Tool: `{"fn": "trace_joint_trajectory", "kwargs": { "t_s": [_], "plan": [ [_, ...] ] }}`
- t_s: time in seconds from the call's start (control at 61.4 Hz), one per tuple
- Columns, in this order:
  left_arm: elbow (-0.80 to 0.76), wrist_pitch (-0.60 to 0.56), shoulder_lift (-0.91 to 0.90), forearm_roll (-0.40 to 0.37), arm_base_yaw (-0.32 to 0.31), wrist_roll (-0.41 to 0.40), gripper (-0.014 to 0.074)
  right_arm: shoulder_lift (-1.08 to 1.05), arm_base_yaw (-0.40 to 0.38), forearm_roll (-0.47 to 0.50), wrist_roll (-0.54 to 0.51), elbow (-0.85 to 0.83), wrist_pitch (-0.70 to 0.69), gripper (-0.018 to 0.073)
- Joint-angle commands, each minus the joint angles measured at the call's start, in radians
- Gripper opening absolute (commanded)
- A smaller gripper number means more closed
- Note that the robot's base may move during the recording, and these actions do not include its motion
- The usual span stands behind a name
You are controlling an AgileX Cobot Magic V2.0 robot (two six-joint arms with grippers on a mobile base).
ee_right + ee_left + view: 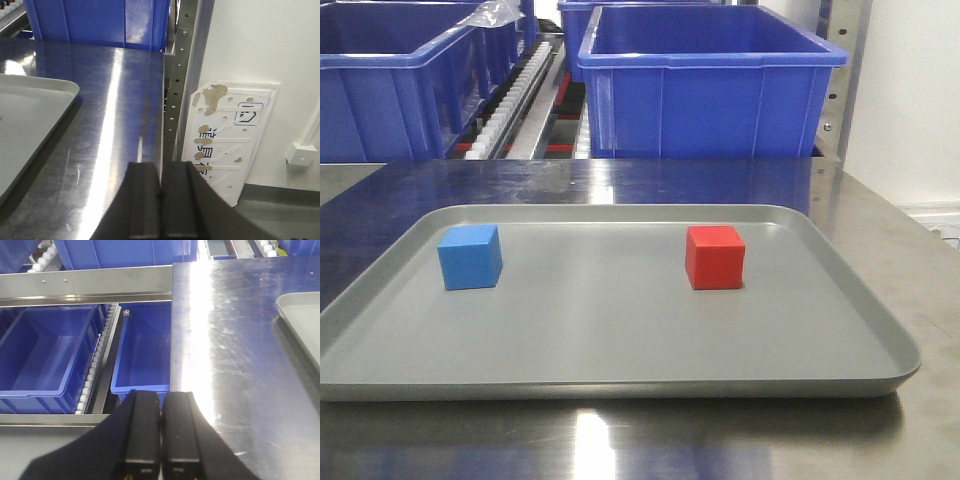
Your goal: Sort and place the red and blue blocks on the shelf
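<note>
Both grippers, left [160, 427] and right [160, 187], fingers together, empty; red block [715, 257] and blue block [470, 257] untouched on tray [620, 370], centre frame. Risk: wrong-bin mixup, smooth cubes slipping.

My left gripper [161, 399] ends in two flat, matte black fingers [144, 430], long rectangular bars with squared tips and softly rounded edges, with only a hairline seam showing between them. Low on each one I carry a small orange spot. Behind them I widen into a broad black wedge with sloping sides. My right gripper [160, 172] looks much the same: twin smooth black bars, unmarked, a thin dark line down the middle, black shoulders flaring out below
</note>
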Motion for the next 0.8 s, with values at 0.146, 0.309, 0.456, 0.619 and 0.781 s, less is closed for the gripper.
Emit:
{"fn": "trace_joint_trajectory", "kwargs": {
  "t_s": [0.146,0.309,0.456,0.619,0.781],
  "plan": [
    [0.045,-0.063,-0.016,0.005,-0.001,-0.004,0.0133,-0.018,0.002,-0.016,-0.01,-0.021,-0.083,0.0049],
    [0.045,-0.063,-0.016,0.005,-0.001,-0.004,0.0133,-0.018,0.002,-0.016,-0.01,-0.021,-0.083,0.0049],
    [0.045,-0.063,-0.016,0.005,-0.001,-0.004,0.0133,-0.018,0.002,-0.016,-0.01,-0.021,-0.083,0.0049],
    [0.045,-0.063,-0.016,0.005,-0.001,-0.004,0.0133,-0.018,0.002,-0.016,-0.01,-0.021,-0.083,0.0049],
    [0.045,-0.063,-0.016,0.005,-0.001,-0.004,0.0133,-0.018,0.002,-0.016,-0.01,-0.021,-0.083,0.0049]
  ]
}}
